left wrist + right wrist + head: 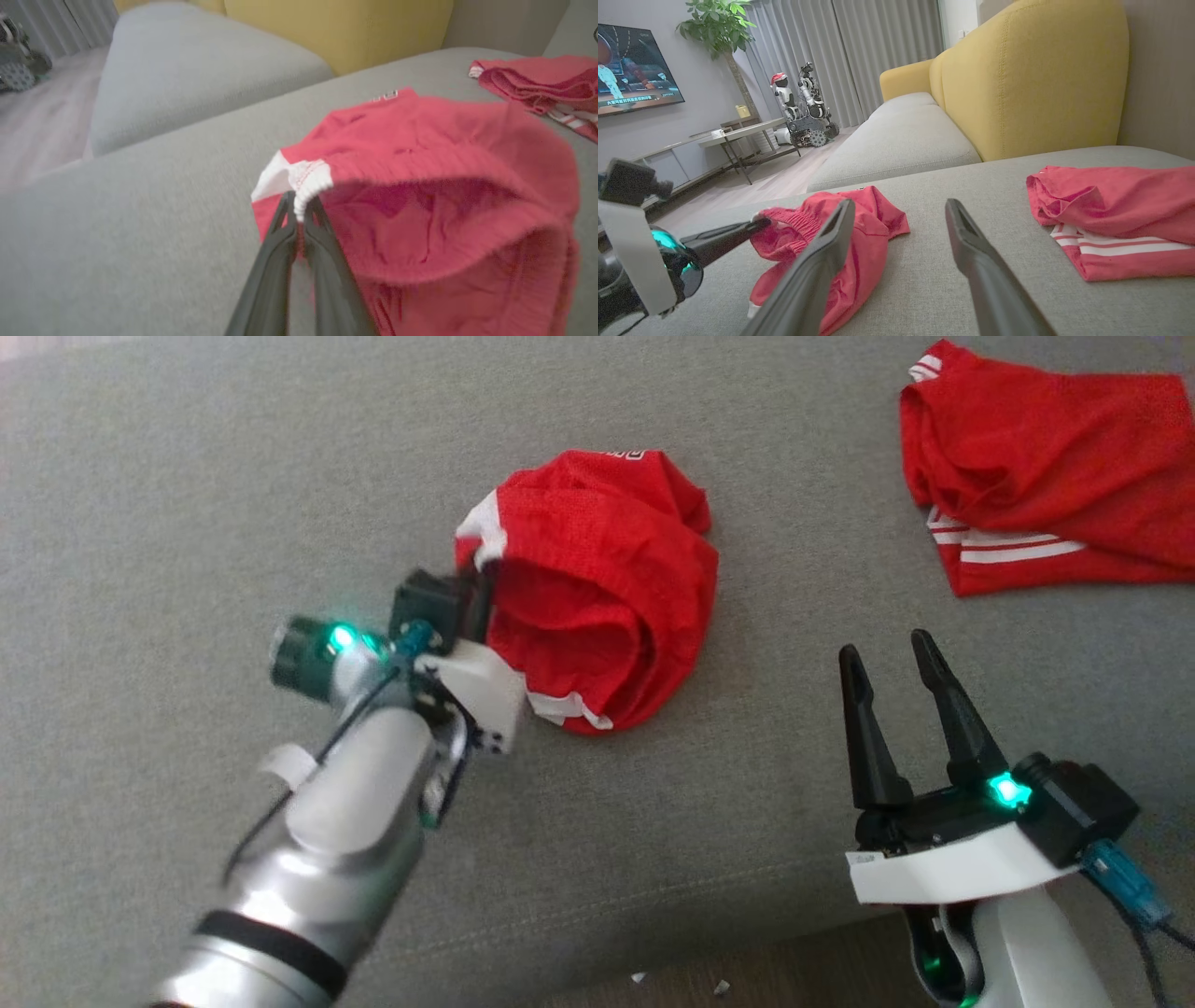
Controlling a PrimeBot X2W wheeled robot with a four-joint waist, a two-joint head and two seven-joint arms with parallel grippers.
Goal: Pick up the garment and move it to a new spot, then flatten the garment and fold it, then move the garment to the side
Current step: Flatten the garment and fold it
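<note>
- The left tool point(299, 205) has its two dark fingers pressed together on the white part of the waistband point(312, 179) of the red garment point(607, 588); it is pinching the cloth at this edge.
- In the left wrist view the waistband is raised at the pinch. The opening of the garment gapes to the right of the fingers, and the inside looks darker red.
- The garment is a crumpled heap on the grey sofa seat point(187, 504), near the middle of the head view. Its lower edge has a white trim.
- The left arm comes in from the lower left of the head view, and its white wrist part is just beside the lower left edge of the garment.
- The right tool point(887, 649) is at the lower right of the head view. Its fingers are spread wide with nothing between them, and it is apart from the garment.
- In the right wrist view these two fingers frame a bare part of the seat.
- A second red garment point(1046, 476), with white stripes, lies at the top right of the head view, well apart from the first one.
- Behind the seat stands a yellow backrest point(1031, 79). Farther away are a grey curtain point(859, 51), a plant point(717, 23), a screen point(635, 70), a low table point(738, 135) and another robot point(803, 107) on the floor.
</note>
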